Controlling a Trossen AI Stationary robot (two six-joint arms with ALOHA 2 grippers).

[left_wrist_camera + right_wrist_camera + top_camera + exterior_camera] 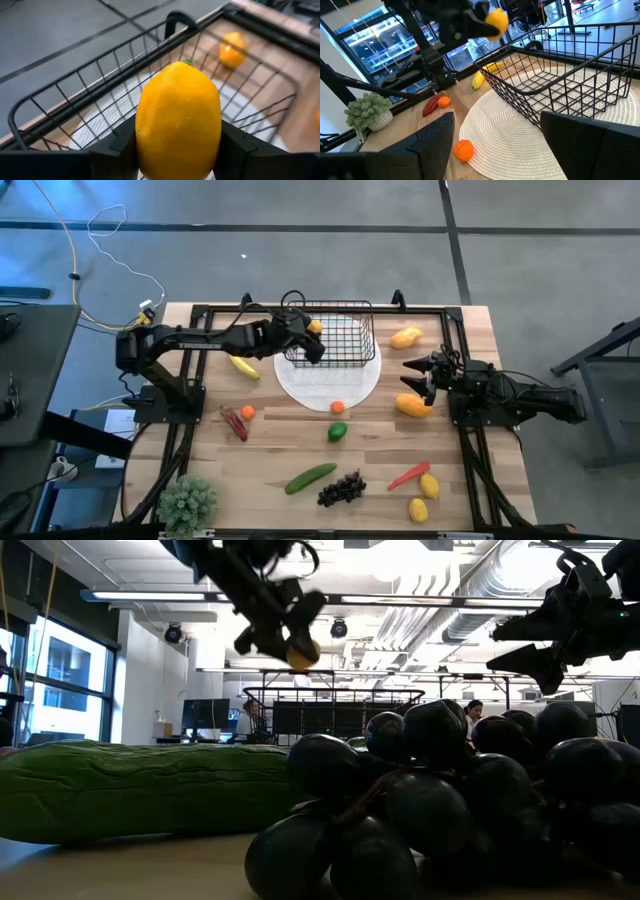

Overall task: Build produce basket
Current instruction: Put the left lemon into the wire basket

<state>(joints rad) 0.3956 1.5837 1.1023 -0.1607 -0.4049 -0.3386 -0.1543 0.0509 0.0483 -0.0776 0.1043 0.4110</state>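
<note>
The black wire basket (pixel 340 335) stands on a round white mat (pixel 330 385) at the table's far middle. My left gripper (pixel 312 338) hangs over the basket's left end, shut on a yellow lemon (pixel 178 120), which also shows in the low view as the lemon (pixel 301 653). My right gripper (pixel 420 377) waits open at the right, its fingers on nothing, next to a mango (pixel 413 406). Other produce lies on the table: a banana (pixel 244 366), a second mango (pixel 405 337), a cucumber (pixel 310 478), grapes (pixel 341 489). My left gripper pinches the lemon between its two fingers, one on each of the lemon's long sides (pixel 145 137). The fingers come slanting down from the table's left and lie along the lemon, whose stem end (pixel 187 63) points away from them. The lemon is lifted clear above the basket's wire floor.
A small orange (pixel 338 407) lies on the mat's near edge. An orange (pixel 248 412) and red chilies (pixel 235 424) lie left of the mat, a green fruit (pixel 337 432) near the middle, a chili (pixel 408 475) and two lemons (pixel 424 497) near right. A potted plant (pixel 187 502) stands near left.
</note>
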